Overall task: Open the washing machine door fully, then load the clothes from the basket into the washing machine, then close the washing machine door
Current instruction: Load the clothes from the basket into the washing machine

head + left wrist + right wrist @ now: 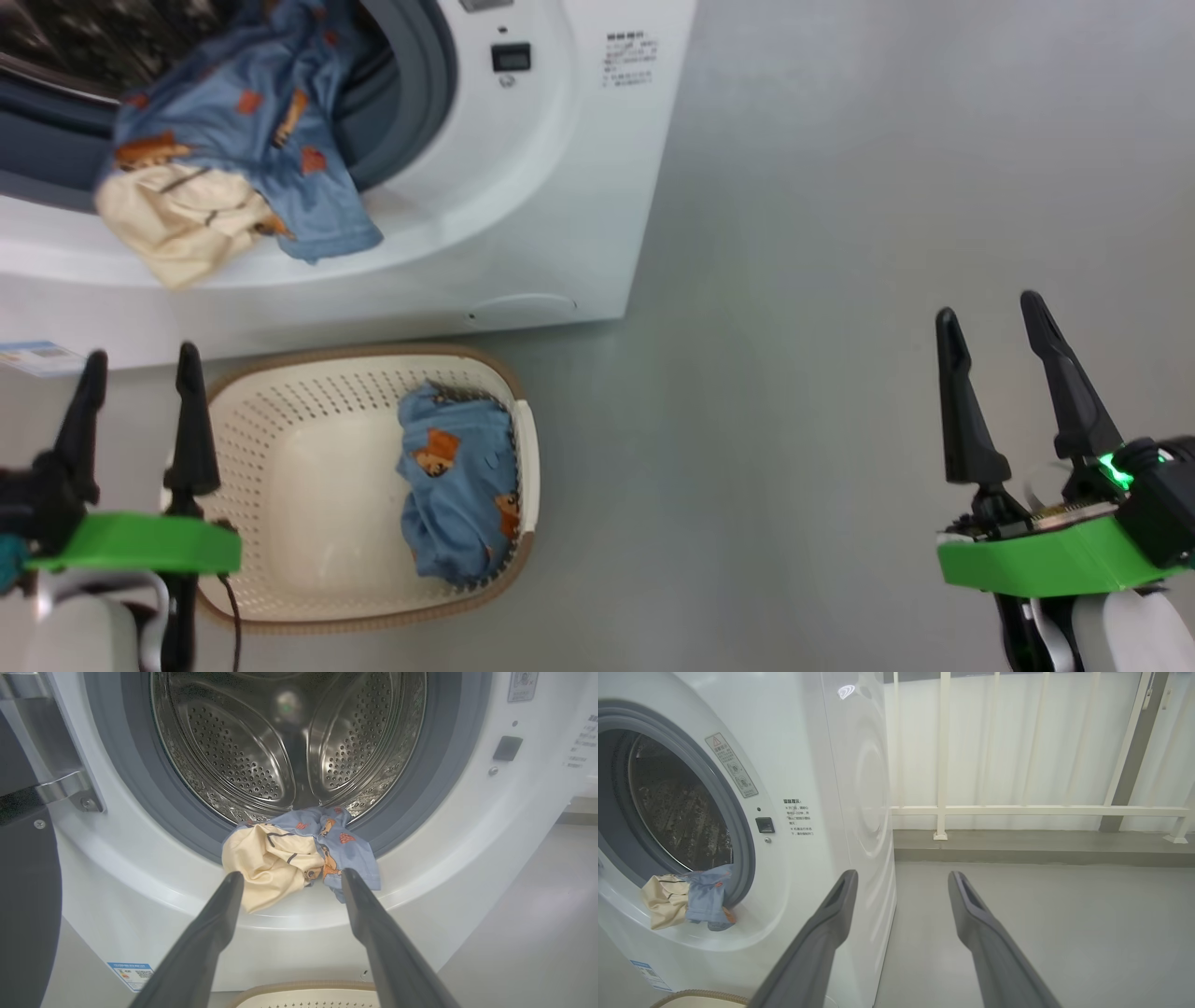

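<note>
Grey floor beside the washing machine, white railing behind — left end effector and right end effector both spread, empty.

Right gripper empty beside the washing machine
Its fingers stand apart above grey floor; the clothes hang out over the gasket at the drum mouth.

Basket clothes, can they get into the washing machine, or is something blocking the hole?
Nearly nothing. The door is swung aside and the drum gapes open. One garment hangs over the opening's lower rim, half in and half out. The clothes in the basket lie uncovered.
</note>
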### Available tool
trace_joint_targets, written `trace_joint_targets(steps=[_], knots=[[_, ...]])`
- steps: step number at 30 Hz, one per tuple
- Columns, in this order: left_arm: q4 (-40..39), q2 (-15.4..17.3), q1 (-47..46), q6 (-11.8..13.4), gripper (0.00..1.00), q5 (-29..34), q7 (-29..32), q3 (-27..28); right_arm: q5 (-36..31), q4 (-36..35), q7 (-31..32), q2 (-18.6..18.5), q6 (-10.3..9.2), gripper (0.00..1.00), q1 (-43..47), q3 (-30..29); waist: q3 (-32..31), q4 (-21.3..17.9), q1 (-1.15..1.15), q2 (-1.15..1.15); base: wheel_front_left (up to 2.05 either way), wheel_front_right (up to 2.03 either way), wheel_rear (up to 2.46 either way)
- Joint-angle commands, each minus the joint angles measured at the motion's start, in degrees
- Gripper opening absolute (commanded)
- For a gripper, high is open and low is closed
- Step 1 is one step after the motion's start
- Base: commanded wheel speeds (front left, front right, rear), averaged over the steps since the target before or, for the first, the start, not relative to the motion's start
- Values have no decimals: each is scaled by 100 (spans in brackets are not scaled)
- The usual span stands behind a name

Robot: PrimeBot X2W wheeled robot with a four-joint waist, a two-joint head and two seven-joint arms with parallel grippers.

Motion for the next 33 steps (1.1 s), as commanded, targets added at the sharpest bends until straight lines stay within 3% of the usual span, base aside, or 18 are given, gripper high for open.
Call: trace_joint_targets(steps=[1,19,33], knots=[[50,249,-253,2,100,-26,-37,130,10,-155,-27,4,41,100,-174,159,328,-152,-1,0,0,0,0],[1919,1102,-2166,2,100,202,-37,-220,45,-219,-27,163,41,100,-780,346,1327,-568,-1,0,0,0,0],[2783,1427,-3209,177,100,685,-37,-291,58,-259,-27,197,41,100,-1014,452,1652,-762,-1,0,0,0,0]])
